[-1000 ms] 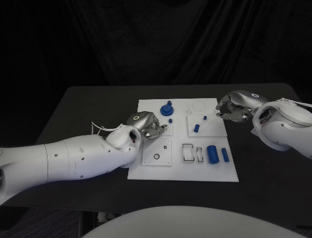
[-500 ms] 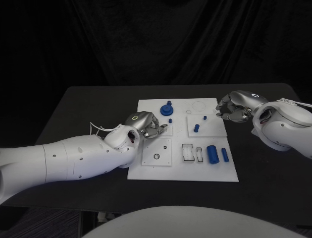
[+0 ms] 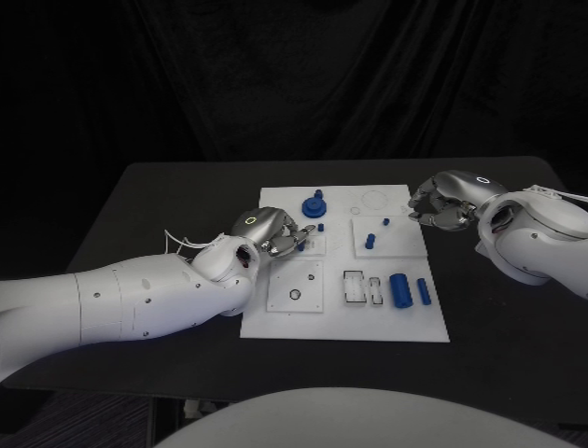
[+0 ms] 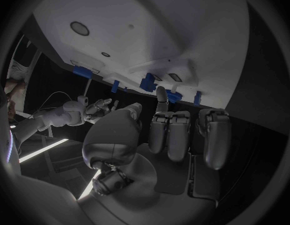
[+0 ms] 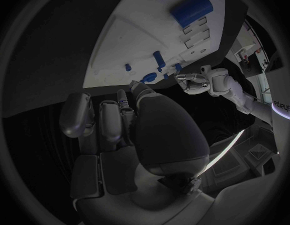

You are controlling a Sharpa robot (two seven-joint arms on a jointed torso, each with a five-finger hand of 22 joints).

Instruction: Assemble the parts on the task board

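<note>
On the black bench, the white task board lies in the middle, its long sides running from the far edge toward the near edge, with bare dark bench all round it and the widest open stretches toward the left and right edges.

The left hand hangs over the board's left edge, about halfway along it. In the left wrist view its fingers lie side by side, loosely bent toward the board, the thumb apart from them; nothing shows between them, though the left hand is closed. Just past its fingertips, toward the far edge, stands a blue knobbed part, with a small blue peg beside it.

The right hand sits at the board's far right corner, over the board's right edge. Its fingers are curled in toward the palm; whether anything small is pinched in them I cannot tell.

Between the two hands, on the board's middle, a short blue pin stands upright and a tiny blue piece lies near it. Toward the near right corner of the board a thick blue cylinder lies flat along the board, a thinner blue rod just beside it on the side of the right edge, apart from both hands.
</note>
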